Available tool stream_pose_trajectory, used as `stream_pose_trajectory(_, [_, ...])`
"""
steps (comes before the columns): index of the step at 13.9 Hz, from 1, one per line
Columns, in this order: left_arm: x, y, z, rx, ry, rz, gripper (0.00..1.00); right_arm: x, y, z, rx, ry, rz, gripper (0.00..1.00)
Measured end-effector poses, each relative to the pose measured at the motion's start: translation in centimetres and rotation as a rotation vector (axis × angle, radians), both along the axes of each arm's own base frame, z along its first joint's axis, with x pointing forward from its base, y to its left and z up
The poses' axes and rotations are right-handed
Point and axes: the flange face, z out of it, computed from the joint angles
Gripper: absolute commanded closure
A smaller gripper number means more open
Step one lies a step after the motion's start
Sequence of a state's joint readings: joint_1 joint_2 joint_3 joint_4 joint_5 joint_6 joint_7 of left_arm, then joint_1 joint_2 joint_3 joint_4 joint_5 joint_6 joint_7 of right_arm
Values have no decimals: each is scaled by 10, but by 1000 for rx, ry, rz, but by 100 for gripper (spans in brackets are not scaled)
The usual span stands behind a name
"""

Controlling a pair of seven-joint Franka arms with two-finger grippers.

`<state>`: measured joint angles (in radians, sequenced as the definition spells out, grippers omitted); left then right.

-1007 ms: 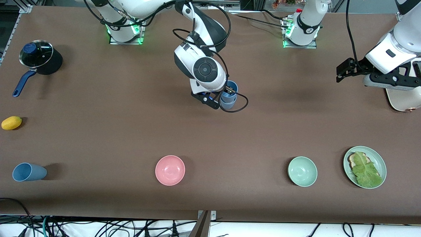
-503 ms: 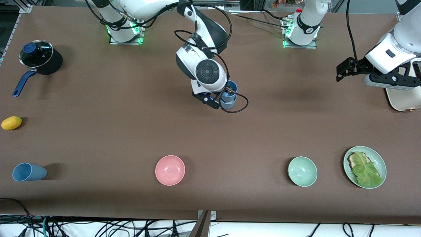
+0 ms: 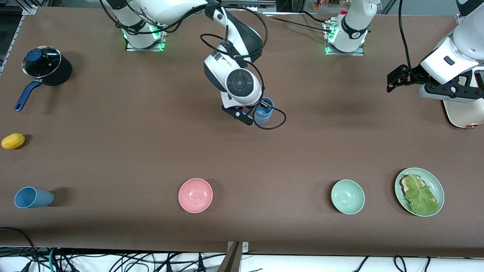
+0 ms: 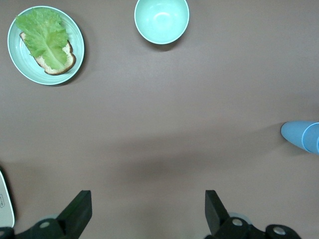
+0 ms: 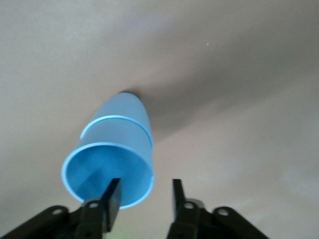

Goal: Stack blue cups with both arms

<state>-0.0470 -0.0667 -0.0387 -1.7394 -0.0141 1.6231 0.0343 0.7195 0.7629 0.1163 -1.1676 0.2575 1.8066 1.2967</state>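
Right gripper [image 3: 256,112] sits at mid-table, fingers straddling rim of upper matte dusty-blue tumbler [image 5: 107,172], w/ gaps either side, nested in lower blue tumbler [image 5: 128,112] below it. Left gripper [image 4: 144,211] waits spread apart over bare table; third blue tumbler [image 3: 33,197] stands upright, well apart from both

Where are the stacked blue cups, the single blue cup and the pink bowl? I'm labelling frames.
stacked blue cups [image 3: 263,114], front view, outer wall.
single blue cup [image 3: 38,197], front view, side.
pink bowl [image 3: 195,195], front view, inside.
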Motion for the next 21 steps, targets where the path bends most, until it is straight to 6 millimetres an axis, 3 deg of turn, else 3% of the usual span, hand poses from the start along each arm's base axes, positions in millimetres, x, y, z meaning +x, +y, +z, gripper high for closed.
stream_pose_trajectory(1, [0, 0, 0, 0, 0, 0, 0, 9, -8, 10, 4, -7, -12, 0])
stream_pose_trajectory(3, [-1, 0, 1, 0, 4, -1, 0, 36, -43, 41, 7, -1, -9, 0])
stream_pose_trajectory(5, [-2, -1, 0, 1, 14, -3, 0, 70, -107, 83, 35, -2, 77, 0])
stream_pose_trajectory(7, [-2, -2, 1, 1, 16, -5, 0, 100, -186, 116, 40, 12, 134, 0])
stream_pose_trajectory(9, [-3, -4, 1, 2, 20, -7, 0, 123, -256, 126, 40, -3, 186, 0])
stream_pose_trajectory(11, [-4, -6, 1, 3, 25, -12, 0, 132, -298, 118, 6, -1, 263, 0])
stream_pose_trajectory(13, [-4, -7, 1, 3, 27, -14, 0, 138, -337, 107, -54, -31, 325, 0])
stream_pose_trajectory(15, [-4, -7, 1, 3, 29, -14, 0, 141, -394, 100, -58, -126, 329, 0])
stream_pose_trajectory(17, [-5, -7, 1, 3, 29, -13, 0, 123, -449, 105, -73, -181, 375, 0])
stream_pose_trajectory(19, [-5, -6, 2, 3, 30, -13, 0, 97, -487, 128, -67, -212, 429, 0])
stream_pose_trajectory(21, [-5, -6, 2, 3, 30, -13, 0, 71, -510, 166, -64, -232, 461, 0])
